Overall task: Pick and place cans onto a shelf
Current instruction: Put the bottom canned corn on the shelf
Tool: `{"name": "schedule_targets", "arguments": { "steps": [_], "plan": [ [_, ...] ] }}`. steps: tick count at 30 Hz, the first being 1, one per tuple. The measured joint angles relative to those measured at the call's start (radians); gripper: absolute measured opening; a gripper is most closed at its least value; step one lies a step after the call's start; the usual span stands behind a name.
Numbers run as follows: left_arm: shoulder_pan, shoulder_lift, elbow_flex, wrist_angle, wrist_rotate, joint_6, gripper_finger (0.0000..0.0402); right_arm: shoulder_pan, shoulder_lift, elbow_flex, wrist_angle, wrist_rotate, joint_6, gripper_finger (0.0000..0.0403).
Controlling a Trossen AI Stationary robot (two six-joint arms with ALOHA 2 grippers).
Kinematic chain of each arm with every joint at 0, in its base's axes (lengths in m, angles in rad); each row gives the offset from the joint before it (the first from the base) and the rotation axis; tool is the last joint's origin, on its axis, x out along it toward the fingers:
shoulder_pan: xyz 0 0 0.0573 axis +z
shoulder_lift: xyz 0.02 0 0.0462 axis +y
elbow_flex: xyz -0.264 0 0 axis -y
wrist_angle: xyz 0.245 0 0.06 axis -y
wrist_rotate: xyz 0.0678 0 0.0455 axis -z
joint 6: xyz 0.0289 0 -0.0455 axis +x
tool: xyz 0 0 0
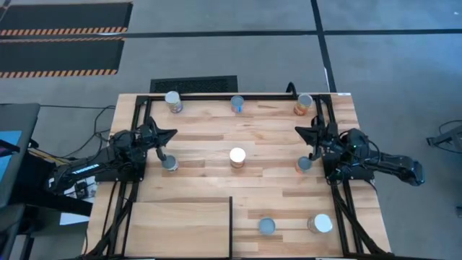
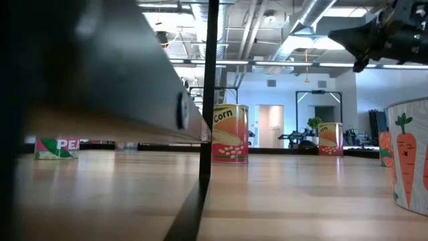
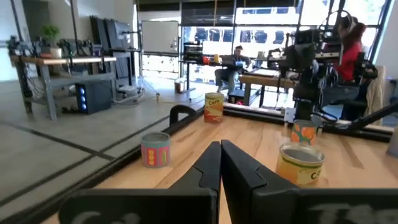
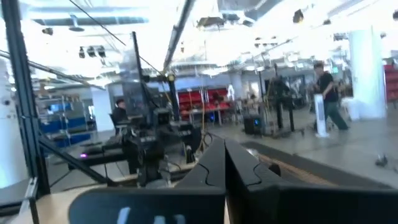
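From above I see eight cans scattered over the counter [image 1: 216, 144]; none sits on the shelf [image 1: 180, 227], the pale panel at the near left corner, edged by a black bar [image 1: 231, 225] along its right side.

Three cans line the far edge: one at the far left [image 1: 173, 101], one near the middle [image 1: 237, 104], one at the far right [image 1: 304, 105]; all three stand just inside the black frame rail [image 1: 238, 96]. A white-topped can [image 1: 237, 156] stands alone at the centre with open board all round it; two more, a grey-topped one [image 1: 267, 226] and a white-topped one [image 1: 320, 224], sit near the front edge, right of the shelf bar.

My left gripper [image 1: 170, 134] hovers over the left side with its jaws together, holding nothing; a grey-topped can [image 1: 170, 164] stands just beside it, toward the front. My right gripper [image 1: 302, 131] is over the right side, jaws likewise pressed together and empty; another can [image 1: 304, 165] stands just in front of it.

Between the two arms the middle of the counter is wide open apart from that centre can; the side rails run close under both arms. In the low view the shelf's bar [image 2: 208, 94] fills the left.
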Motion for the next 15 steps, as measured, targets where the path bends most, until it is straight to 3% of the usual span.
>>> {"name": "schedule_targets", "arguments": {
  "steps": [5,15],
  "plan": [
    [0.0,0.006,0.0,-0.021,0.008,-0.027,0.0,0.079,0.147,0.071,0.017,0.08,-0.043,0.0004],
    [0.0,0.006,0.0,-0.022,0.025,-0.001,0.0,0.268,0.567,0.298,0.015,0.244,-0.16,0.0002]
  ]
}}
